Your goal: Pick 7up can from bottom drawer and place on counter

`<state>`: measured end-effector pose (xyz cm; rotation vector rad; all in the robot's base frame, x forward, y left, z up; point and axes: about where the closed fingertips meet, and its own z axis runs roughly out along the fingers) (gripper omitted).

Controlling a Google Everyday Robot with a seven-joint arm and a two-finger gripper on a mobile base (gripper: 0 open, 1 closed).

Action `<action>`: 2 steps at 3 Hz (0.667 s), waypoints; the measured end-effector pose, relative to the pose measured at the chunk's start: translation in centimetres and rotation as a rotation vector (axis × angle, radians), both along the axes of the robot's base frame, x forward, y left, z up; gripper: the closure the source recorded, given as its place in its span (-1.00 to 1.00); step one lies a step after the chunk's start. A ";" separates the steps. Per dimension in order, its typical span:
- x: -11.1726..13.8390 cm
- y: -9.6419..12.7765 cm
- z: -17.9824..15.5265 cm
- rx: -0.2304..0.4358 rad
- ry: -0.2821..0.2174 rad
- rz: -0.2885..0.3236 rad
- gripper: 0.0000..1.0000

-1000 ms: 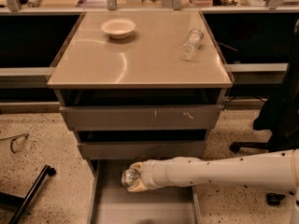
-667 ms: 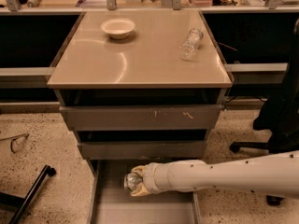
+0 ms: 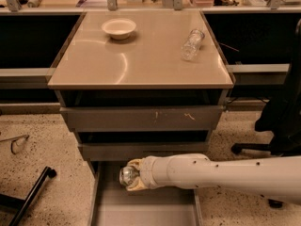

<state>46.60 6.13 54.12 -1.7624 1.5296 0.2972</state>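
Observation:
The bottom drawer [image 3: 146,210] is pulled open below the cabinet, with its flat grey floor showing. My white arm reaches in from the right, low over the drawer. My gripper [image 3: 130,177] is above the back part of the drawer, shut on the 7up can [image 3: 127,174]. The can lies sideways between tan fingers [image 3: 134,163], and only its shiny silver end shows. The tan counter [image 3: 141,60] is the cabinet's top, well above the gripper.
A white bowl [image 3: 119,28] sits at the counter's back left. A clear plastic bottle [image 3: 192,44] lies at its back right. The two upper drawers [image 3: 141,119] are shut. A black chair base [image 3: 263,147] stands on the right and a black bar [image 3: 29,197] on the floor at left.
The gripper with the can has shifted slightly left and up above the drawer. Nothing on the counter has moved.

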 end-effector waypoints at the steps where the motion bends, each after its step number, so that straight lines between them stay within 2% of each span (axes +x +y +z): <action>1: -0.5 2.7 7.1 -0.016 -0.041 0.025 1.00; 2: -0.3 6.0 14.3 -0.081 -0.133 0.082 1.00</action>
